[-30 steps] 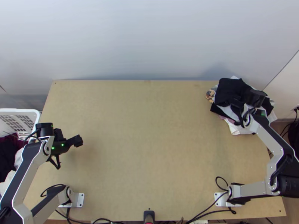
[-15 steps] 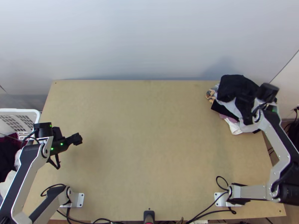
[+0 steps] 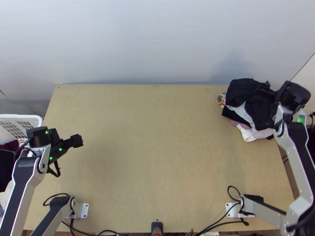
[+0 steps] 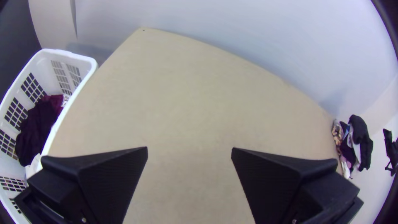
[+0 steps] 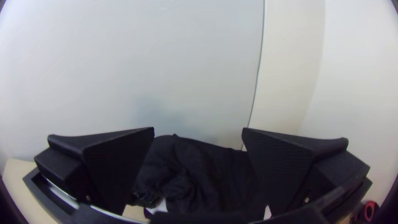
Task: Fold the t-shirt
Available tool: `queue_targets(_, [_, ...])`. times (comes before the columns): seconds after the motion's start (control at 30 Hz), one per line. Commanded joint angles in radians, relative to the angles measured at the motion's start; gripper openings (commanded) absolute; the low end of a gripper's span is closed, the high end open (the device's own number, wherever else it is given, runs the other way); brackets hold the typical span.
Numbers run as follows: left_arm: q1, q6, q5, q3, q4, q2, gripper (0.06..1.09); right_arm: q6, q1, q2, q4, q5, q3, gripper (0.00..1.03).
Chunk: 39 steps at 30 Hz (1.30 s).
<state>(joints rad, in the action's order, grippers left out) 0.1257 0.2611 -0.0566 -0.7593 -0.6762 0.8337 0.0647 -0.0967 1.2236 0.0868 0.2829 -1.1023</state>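
Observation:
A bunched black garment (image 3: 244, 89) tops a heap of clothes at the table's far right corner. The right gripper (image 3: 268, 89) hangs over that heap; in the right wrist view the right gripper (image 5: 198, 137) stands open, with the black cloth (image 5: 195, 178) beyond and between its fingers. Above the table's left side, the left gripper (image 3: 75, 141) is away from all cloth. The left wrist view has the left gripper (image 4: 190, 153) open over bare wood. Which piece is the t-shirt I cannot tell.
The heap also holds white cloth (image 3: 249, 134) and a patterned piece (image 3: 221, 100). A white basket (image 4: 89, 62) with dark clothes (image 4: 37, 124) stands at the table's left edge. Bare wood (image 3: 157, 149) spans the middle, and a wall rises behind.
The right arm has swung outward to the right, and its gripper has tilted up off the heap, baring more of the black garment. The left gripper has shifted slightly left and up the picture.

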Motion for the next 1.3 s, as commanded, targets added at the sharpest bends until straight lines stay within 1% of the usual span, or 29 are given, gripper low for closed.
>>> queue_targets(0.0, [-0.037, -0.014, 0.075, 0.021, 0.007, -0.093, 1.04, -0.08, 0.149, -0.173, -0.035, 0.002, 0.196, 0.98])
queue_targets(0.1, [-0.038, -0.016, 0.08, 0.1, 0.009, -0.165, 1.04, -0.071, 0.216, -0.26, -0.062, 0.002, 0.332, 0.98])
queue_targets(0.17, [-0.038, -0.019, 0.083, 0.15, 0.013, -0.212, 1.04, -0.074, 0.249, -0.331, -0.139, 0.002, 0.432, 0.98])
queue_targets(0.23, [-0.038, -0.026, 0.086, 0.201, 0.026, -0.26, 1.04, -0.094, 0.293, -0.404, -0.199, 0.004, 0.536, 0.98])
queue_targets(0.3, [-0.037, -0.034, 0.098, 0.23, 0.056, -0.291, 1.04, -0.115, 0.338, -0.454, -0.226, 0.004, 0.619, 0.98])
queue_targets(0.43, [-0.04, -0.074, 0.118, 0.293, 0.107, -0.338, 1.04, -0.144, 0.364, -0.519, -0.325, 0.002, 0.777, 0.98])
queue_targets(0.5, [-0.046, -0.086, 0.126, 0.333, 0.141, -0.367, 1.04, -0.164, 0.385, -0.55, -0.351, 0.001, 0.832, 0.98])
queue_targets(0.57, [-0.044, -0.135, 0.184, 0.396, 0.228, -0.398, 1.04, -0.161, 0.39, -0.575, -0.417, 0.001, 0.889, 0.98])
queue_targets(0.6, [-0.044, -0.157, 0.21, 0.425, 0.268, -0.418, 1.04, -0.154, 0.387, -0.578, -0.418, 0.001, 0.906, 0.98])
queue_targets(0.7, [-0.044, -0.204, 0.236, 0.515, 0.352, -0.49, 1.04, -0.126, 0.361, -0.61, -0.417, -0.005, 0.957, 0.98])
queue_targets(0.8, [-0.047, -0.195, 0.236, 0.555, 0.408, -0.585, 1.04, -0.106, 0.325, -0.696, -0.387, -0.007, 1.007, 0.98])
queue_targets(0.87, [-0.047, -0.192, 0.236, 0.575, 0.44, -0.62, 1.04, -0.111, 0.325, -0.831, -0.329, -0.005, 1.053, 0.98])
queue_targets(0.9, [-0.051, -0.184, 0.235, 0.583, 0.455, -0.637, 1.04, -0.114, 0.327, -0.934, -0.286, -0.005, 1.076, 0.98])
queue_targets(0.93, [-0.057, -0.178, 0.235, 0.589, 0.463, -0.653, 1.04, -0.12, 0.334, -1.058, -0.223, -0.007, 1.096, 0.98])
queue_targets(0.97, [-0.058, -0.169, 0.236, 0.597, 0.475, -0.668, 1.04, -0.126, 0.348, -1.202, -0.105, -0.01, 1.098, 0.98])
queue_targets(1.03, [-0.06, -0.161, 0.235, 0.612, 0.5, -0.711, 1.04, -0.137, 0.364, -1.225, -0.144, -0.01, 1.099, 0.98])
queue_targets(1.13, [-0.075, -0.141, 0.235, 0.667, 0.517, -0.84, 1.04, -0.171, 0.35, -1.224, -0.131, -0.011, 1.101, 0.98])
queue_targets(1.17, [-0.087, -0.138, 0.235, 0.673, 0.53, -0.835, 1.04, -0.175, 0.348, -1.224, -0.131, -0.011, 1.099, 0.98])
queue_targets(1.27, [-0.12, -0.132, 0.233, 0.703, 0.509, -0.832, 1.04, -0.178, 0.341, -1.225, -0.131, -0.011, 1.099, 0.98])
